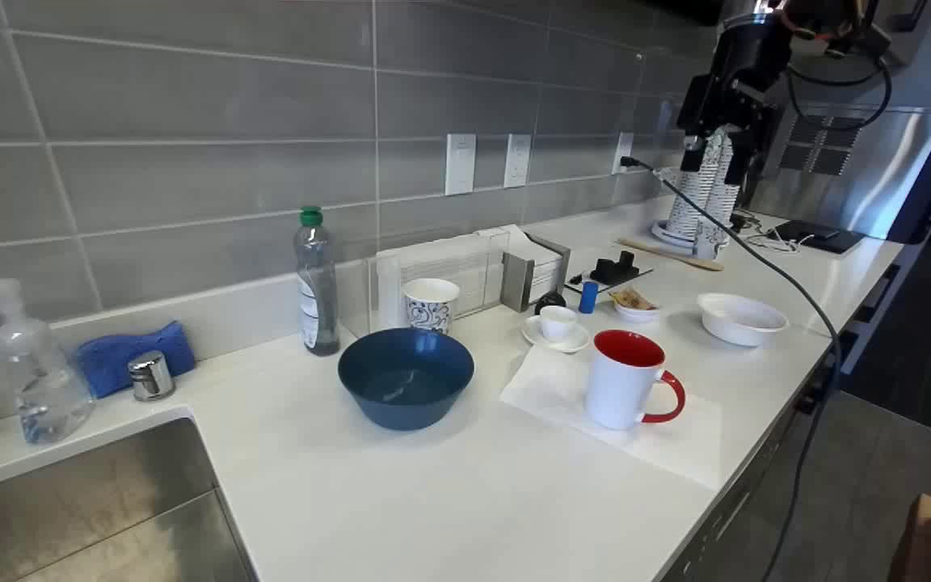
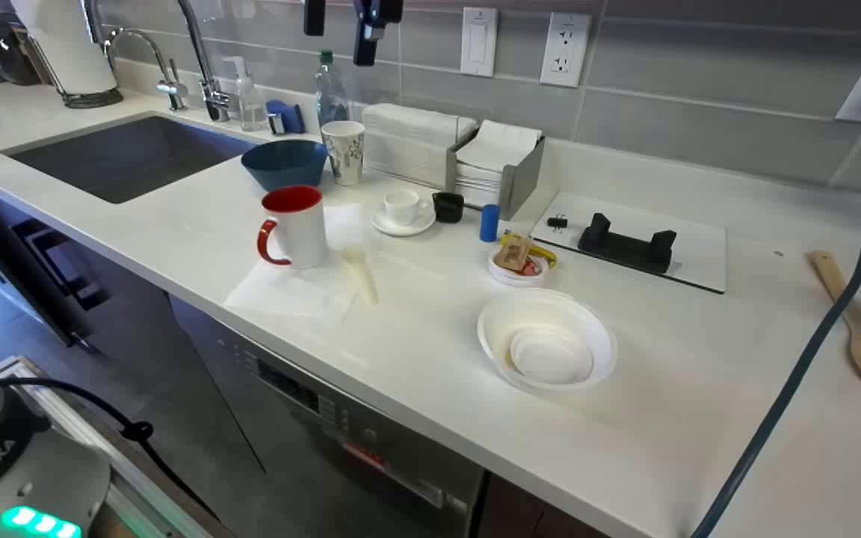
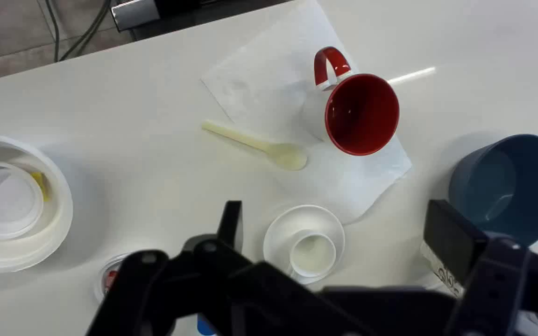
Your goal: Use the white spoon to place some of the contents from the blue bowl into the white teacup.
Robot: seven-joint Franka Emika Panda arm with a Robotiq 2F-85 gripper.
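In an exterior view: hand [image 1: 712, 162] high, nothing gripped. In an exterior view: fingers [image 2: 315, 19] parted; white spoon [image 2: 360, 275] on desk [image 2: 423, 329], well below. Wrist view: spoon toward front edge [image 3: 157, 44] from the fingers, long axis nearly along their gap — quarter turn probably needed.

In an exterior view the top edge cuts through the claw [image 2: 339, 46]. In the wrist view it covers most of the patterned cup [image 3: 445, 276] and the blue cylinder [image 3: 205, 325], and part of the packet dish [image 3: 109, 276]; well apart from it, the edge crops the shallow white bowl [image 3: 59, 205]. Whether the white teacup [image 3: 313, 269] and dark-blue bowl [image 3: 537, 172] below it hold anything is unclear.
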